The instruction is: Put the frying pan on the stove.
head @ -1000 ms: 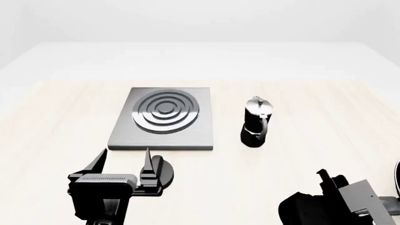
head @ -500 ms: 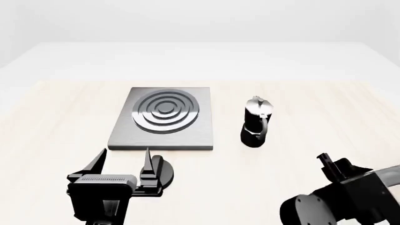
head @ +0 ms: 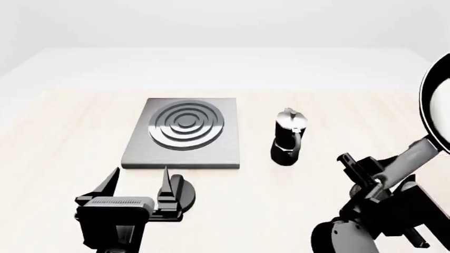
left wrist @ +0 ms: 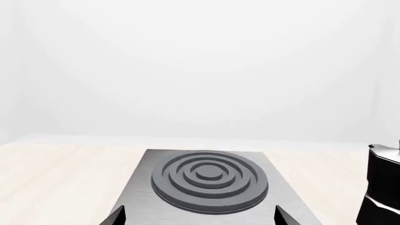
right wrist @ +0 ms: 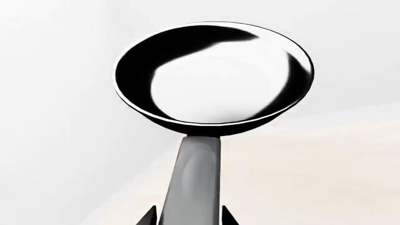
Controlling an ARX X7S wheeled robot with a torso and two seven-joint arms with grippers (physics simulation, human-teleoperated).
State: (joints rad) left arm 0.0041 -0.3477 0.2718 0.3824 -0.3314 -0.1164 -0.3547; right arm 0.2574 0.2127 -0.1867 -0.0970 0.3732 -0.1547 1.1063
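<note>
Hovering low over the near-left part of the pale wooden table (head: 63, 142), the left gripper (head: 138, 182) has its two black fingers spread apart with nothing between them, their tips pointing toward the stove (head: 184, 138). A round black knob (head: 184, 193) lies on the tabletop just beside the inner finger. The stove sits flat in the left half of the table, set back from the near edge, its concentric burner rings (left wrist: 209, 181) bare; the left wrist view looks straight across it, with the two fingertips (left wrist: 116, 216) showing at the near rim of the plate. To the right of the stove, apart from it and about mid-table, stands the moka pot (head: 288, 137), upright, silver lid on a black body. Over the near-right corner, the right gripper (head: 369, 178) is clenched on the handle of the frying pan (right wrist: 212, 75). The pan is lifted clear of the table, its handle (right wrist: 194, 180) rising up and outward so that the bowl hangs off the right edge of the head view, well apart from the stove.
</note>
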